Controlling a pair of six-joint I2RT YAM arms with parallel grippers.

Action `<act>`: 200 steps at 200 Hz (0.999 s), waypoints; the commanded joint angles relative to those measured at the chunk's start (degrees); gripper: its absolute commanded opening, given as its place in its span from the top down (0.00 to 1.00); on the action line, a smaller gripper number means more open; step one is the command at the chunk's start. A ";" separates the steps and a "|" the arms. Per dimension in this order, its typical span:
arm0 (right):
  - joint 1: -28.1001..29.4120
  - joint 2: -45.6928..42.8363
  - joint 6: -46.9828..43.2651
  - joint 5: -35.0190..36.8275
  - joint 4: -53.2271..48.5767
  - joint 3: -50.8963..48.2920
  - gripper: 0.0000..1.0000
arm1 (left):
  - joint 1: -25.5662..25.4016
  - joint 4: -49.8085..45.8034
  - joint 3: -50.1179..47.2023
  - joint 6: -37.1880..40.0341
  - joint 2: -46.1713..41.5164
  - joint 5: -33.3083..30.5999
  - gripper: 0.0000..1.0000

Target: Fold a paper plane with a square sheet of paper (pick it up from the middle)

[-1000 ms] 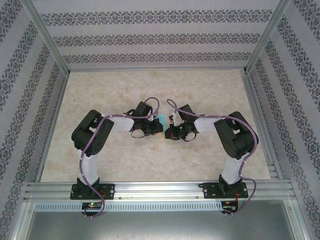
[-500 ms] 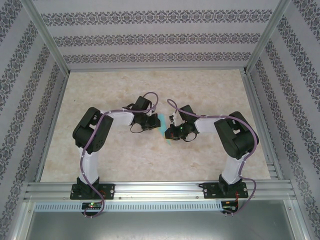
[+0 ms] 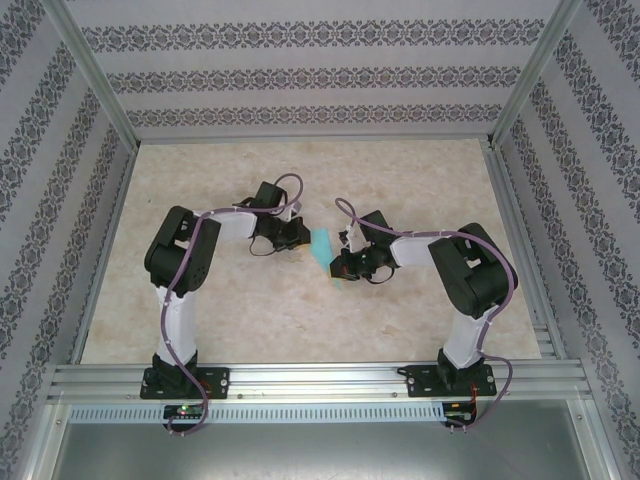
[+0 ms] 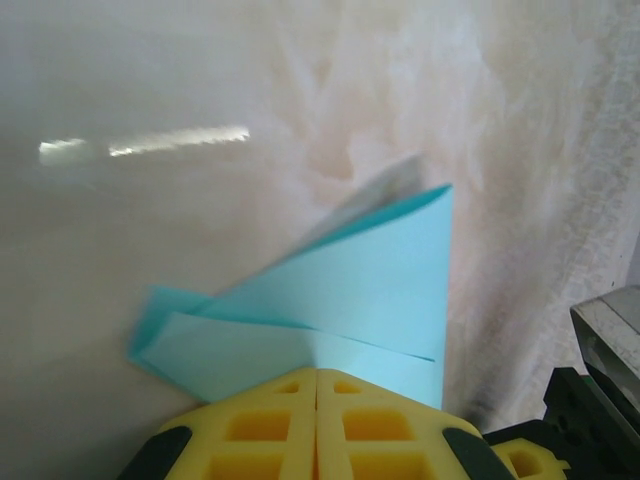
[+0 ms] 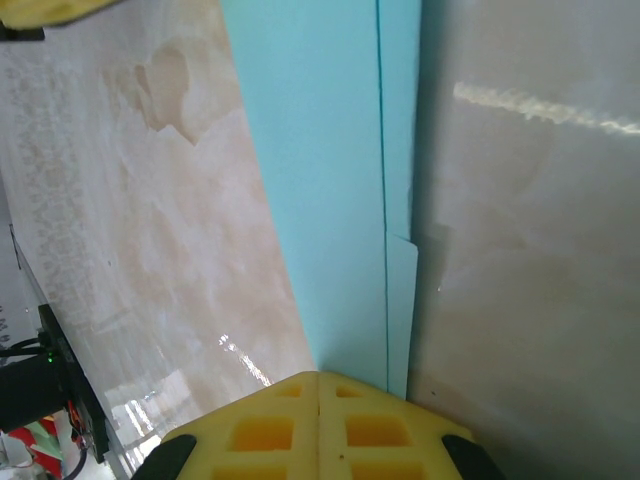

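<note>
The left tool (image 3: 299, 240) has swung back and leftward since the earlier frame, baring more turquoise paper (image 3: 322, 246) mid-worktop (image 3: 400, 180). Its fingers are pressed together, sliding over the creased, layered paper on the surface. The right tool (image 3: 341, 266), closed tight, rests its tips on the paper's narrow end.

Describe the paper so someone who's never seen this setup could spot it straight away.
On the beige marbled table, look to the middle, where the two arms meet. The paper lies under the left fingers and the right fingers, both shut and resting on it. It is folded, thin, and the one turquoise thing among black-and-white arms.
</note>
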 commanded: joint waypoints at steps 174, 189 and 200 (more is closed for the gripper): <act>-3.40 -17.38 1.21 13.26 -1.35 -0.82 0.53 | 4.24 -23.15 5.23 0.20 -13.67 -22.38 0.56; -4.99 -18.72 -0.08 16.39 -2.03 -0.93 0.47 | 2.08 -26.24 5.41 -1.78 -15.27 -25.49 0.48; -6.34 -18.81 -0.83 17.39 -2.07 -0.89 0.42 | 0.01 -28.61 5.57 -3.78 -16.05 -27.77 0.45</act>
